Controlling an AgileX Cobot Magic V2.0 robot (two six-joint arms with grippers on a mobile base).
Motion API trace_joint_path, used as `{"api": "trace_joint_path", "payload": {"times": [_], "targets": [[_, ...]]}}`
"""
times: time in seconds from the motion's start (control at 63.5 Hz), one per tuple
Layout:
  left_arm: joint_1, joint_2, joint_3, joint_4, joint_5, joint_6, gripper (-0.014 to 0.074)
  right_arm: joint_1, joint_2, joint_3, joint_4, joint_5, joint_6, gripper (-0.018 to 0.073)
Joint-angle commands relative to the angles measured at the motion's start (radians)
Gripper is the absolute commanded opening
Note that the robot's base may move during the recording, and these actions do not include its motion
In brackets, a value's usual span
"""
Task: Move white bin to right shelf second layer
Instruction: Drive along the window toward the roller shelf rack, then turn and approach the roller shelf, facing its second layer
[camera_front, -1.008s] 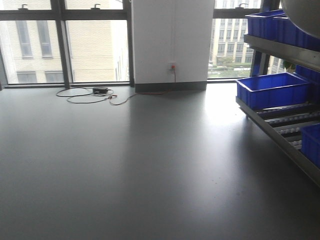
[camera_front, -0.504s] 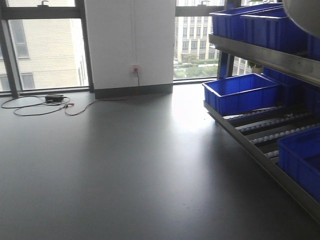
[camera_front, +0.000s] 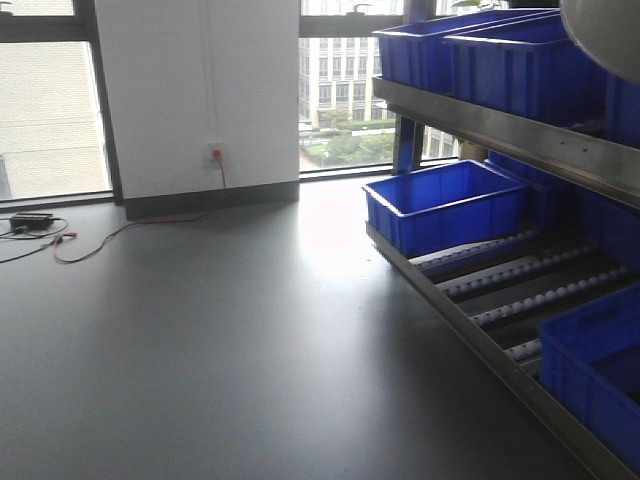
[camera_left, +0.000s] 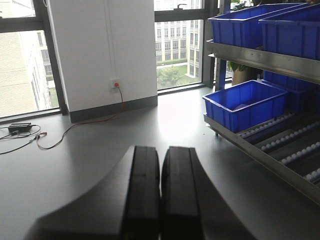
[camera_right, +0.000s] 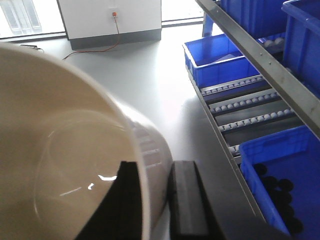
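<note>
The white bin (camera_right: 60, 150) is a cream glossy tub filling the left of the right wrist view. My right gripper (camera_right: 156, 167) is shut on its wall, one finger inside and one outside, and holds it above the floor. The bin's rounded underside shows at the top right of the front view (camera_front: 605, 35). The right shelf (camera_front: 500, 125) stands on the right. Its sloping level with white roller rails (camera_front: 530, 290) shows there and in the right wrist view (camera_right: 250, 100). My left gripper (camera_left: 161, 150) is shut and empty over the floor.
Blue crates sit on the roller level (camera_front: 445, 205) (camera_front: 595, 365) and on the level above (camera_front: 490, 55). The near crate holds dark round parts (camera_right: 280, 187). A white pillar (camera_front: 195, 100) and floor cables (camera_front: 40, 235) lie at the back left, before windows.
The front view has swung right: pillar and cables slid left, and the shelf with its blue crates fills more of the right side. The bin stays at the top right corner.
</note>
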Motion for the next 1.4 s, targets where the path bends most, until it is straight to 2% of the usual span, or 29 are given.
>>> {"api": "trace_joint_path", "payload": {"times": [0.0,1.385], "targets": [[-0.005,-0.014,0.037,-0.005,-0.085,-0.004,0.0085,-0.006,0.000,-0.028,-0.011,-0.100,-0.003,0.0057],[-0.005,-0.014,0.037,-0.005,-0.085,-0.004,0.0085,-0.006,-0.002,-0.028,-0.011,-0.100,-0.003,0.0057]]}}
